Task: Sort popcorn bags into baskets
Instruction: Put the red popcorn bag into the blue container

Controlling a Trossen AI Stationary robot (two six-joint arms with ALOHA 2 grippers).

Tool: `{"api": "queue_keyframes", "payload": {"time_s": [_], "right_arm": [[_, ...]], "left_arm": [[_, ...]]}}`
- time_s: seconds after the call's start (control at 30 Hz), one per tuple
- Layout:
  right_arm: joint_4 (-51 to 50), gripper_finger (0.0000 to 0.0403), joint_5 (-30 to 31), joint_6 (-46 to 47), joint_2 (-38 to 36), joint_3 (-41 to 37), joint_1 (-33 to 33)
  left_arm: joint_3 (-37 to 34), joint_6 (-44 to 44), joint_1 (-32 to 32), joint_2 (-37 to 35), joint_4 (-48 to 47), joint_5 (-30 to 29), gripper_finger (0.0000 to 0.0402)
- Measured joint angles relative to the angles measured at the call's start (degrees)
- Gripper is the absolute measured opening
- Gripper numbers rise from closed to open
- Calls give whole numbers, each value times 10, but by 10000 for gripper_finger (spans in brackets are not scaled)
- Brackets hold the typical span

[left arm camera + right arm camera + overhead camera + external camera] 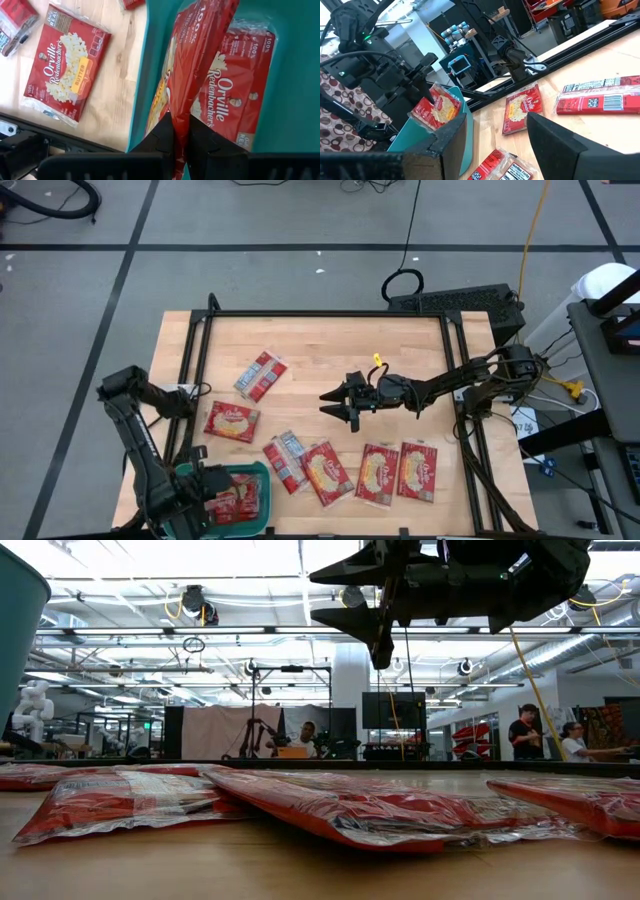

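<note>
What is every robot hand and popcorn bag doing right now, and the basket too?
left gripper: shut on a popcorn bag, over the basket.
held popcorn bag: on edge, hanging into the basket.
right gripper: open, empty, above mid-table.
basket: upright, bags lying inside.
loose popcorn bags: six, flat on the table.

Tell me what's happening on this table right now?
The robot is sorting Orville Redenbacher's popcorn bags into a teal basket. The left end effector is shut on one bag, holding it on edge over the basket, where at least one other bag already lies. The right end effector hangs open above the middle of the table, holding nothing. Six more bags lie loose on the wooden table.
</note>
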Motion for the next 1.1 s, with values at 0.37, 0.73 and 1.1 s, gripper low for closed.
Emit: {"api": "queue_keyframes", "payload": {"time_s": [0.37, 0.73, 1.1], "right_arm": [[0, 199, 0, 0, 0, 0, 0], [0, 199, 0, 0, 0, 0, 0], [0, 199, 0, -27, 0, 0, 1]], "left_arm": [[0, 9, -1, 26, 15, 0, 28], [-16, -7, -4, 26, 43, 2, 155], [-9, 84, 19, -35, 69, -142, 173]]}}
